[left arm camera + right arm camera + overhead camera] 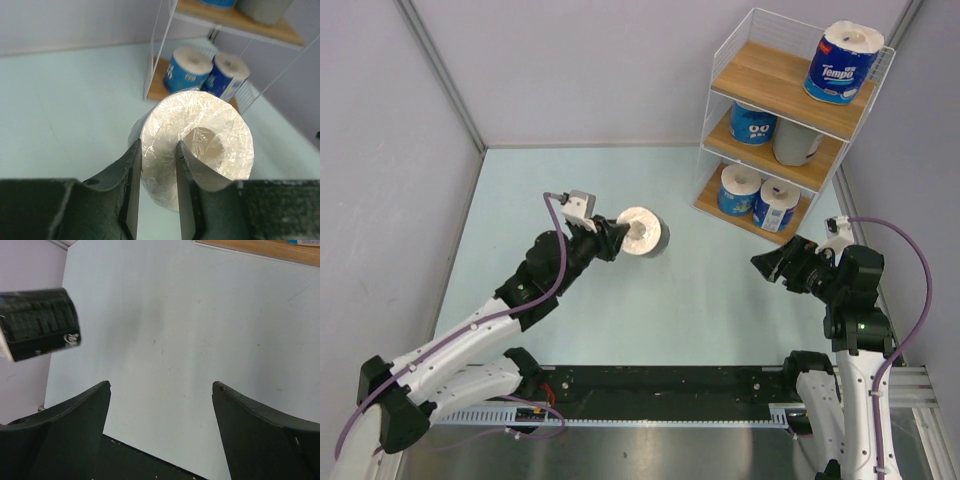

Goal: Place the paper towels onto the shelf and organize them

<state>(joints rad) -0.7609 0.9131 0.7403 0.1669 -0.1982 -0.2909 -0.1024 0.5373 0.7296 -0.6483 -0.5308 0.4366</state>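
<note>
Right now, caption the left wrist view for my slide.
Left tool grips a plastic-wrapped paper towel roll by its wall; two blue rolls on the shelf beyond.

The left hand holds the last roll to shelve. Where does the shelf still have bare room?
Top board, left of the Tempo roll, is bare. Middle board is crowded by a blue roll and the grey roll; bottom board by two blue rolls.

A pale mint surface (700, 200) fills the enclosure, evenly lit with only soft shadows. Plain grey-lilac panels close it in: back wall (590, 70), left wall (380, 170), right wall (930, 150). A thin metal strip (440, 75) marks the left corner. A black rail (660, 385) lines the near edge, with what may be brushed metal (650, 455) below.
</note>
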